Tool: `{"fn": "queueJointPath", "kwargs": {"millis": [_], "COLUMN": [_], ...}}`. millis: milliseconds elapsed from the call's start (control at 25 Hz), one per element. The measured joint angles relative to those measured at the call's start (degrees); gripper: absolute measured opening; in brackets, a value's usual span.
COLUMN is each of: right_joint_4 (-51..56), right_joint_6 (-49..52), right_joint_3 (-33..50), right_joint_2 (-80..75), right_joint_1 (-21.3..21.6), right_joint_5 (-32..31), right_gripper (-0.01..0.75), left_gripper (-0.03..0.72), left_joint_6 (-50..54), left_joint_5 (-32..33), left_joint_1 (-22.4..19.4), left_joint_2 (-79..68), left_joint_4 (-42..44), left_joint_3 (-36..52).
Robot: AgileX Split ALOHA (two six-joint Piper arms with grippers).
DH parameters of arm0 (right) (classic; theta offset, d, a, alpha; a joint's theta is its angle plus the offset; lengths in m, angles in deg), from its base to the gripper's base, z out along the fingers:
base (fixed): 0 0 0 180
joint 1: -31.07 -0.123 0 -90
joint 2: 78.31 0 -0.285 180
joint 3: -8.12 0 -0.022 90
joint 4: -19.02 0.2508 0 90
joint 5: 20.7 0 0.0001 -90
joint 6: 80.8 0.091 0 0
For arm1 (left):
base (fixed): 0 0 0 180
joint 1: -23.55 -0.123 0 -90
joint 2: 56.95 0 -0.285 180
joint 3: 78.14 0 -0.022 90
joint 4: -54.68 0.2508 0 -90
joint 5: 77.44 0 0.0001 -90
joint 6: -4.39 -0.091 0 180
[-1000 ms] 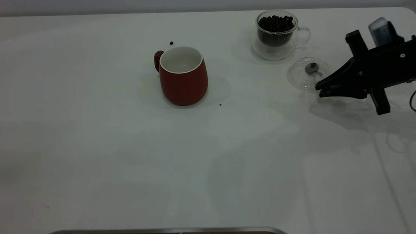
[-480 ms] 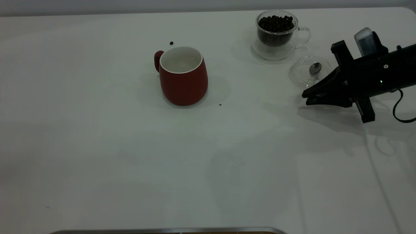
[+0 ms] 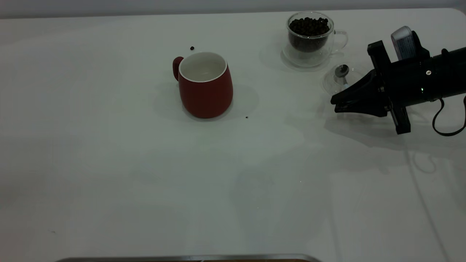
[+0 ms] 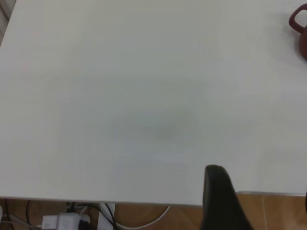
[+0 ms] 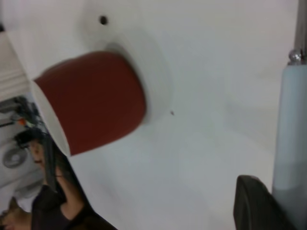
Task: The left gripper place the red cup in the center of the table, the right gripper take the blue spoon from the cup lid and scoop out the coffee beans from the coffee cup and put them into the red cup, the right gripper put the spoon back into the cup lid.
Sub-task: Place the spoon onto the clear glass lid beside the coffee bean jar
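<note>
On white table [image 3: 109, 163], rounded red cup [image 3: 206, 87]

The right hand [image 3: 335, 103] now reaches farther in over the counter [image 3: 109, 163] than a second ago. The blue spoon [image 3: 342, 71] sits shifted, and the black arm now covers more of the cup lid [image 3: 329, 82].

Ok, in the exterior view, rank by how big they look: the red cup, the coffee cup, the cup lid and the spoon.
1. The red cup, clearly largest.
2. The coffee cup, though it sits farther back, which shrinks it somewhat.
3. The cup lid, partly hidden behind the right gripper, so its full width is unsure.
4. The spoon; only its bowl shows.
</note>
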State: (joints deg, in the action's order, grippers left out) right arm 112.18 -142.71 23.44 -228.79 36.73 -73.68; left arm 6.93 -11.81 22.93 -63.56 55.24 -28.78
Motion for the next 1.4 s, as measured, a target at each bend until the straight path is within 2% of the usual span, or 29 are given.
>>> {"fn": "queueJointPath", "kwargs": {"millis": [520, 1400], "right_joint_4": [4.7, 9.3], "right_joint_6": [-1.4, -3.1], "right_joint_3": [0.0, 0.0], "right_joint_2": [-3.2, -3.4], "right_joint_1": [0.0, 0.0], "right_joint_5": [-3.2, -3.3], "right_gripper": [0.094, 0.094], "left_gripper": [0.482, 0.482], "left_joint_6": [0.0, -0.1], "left_joint_5": [0.0, 0.0], "left_joint_1": [0.0, 0.0], "left_joint_2": [0.0, 0.0], "left_joint_4": [0.0, 0.0], "left_joint_3": [0.0, 0.0]}}
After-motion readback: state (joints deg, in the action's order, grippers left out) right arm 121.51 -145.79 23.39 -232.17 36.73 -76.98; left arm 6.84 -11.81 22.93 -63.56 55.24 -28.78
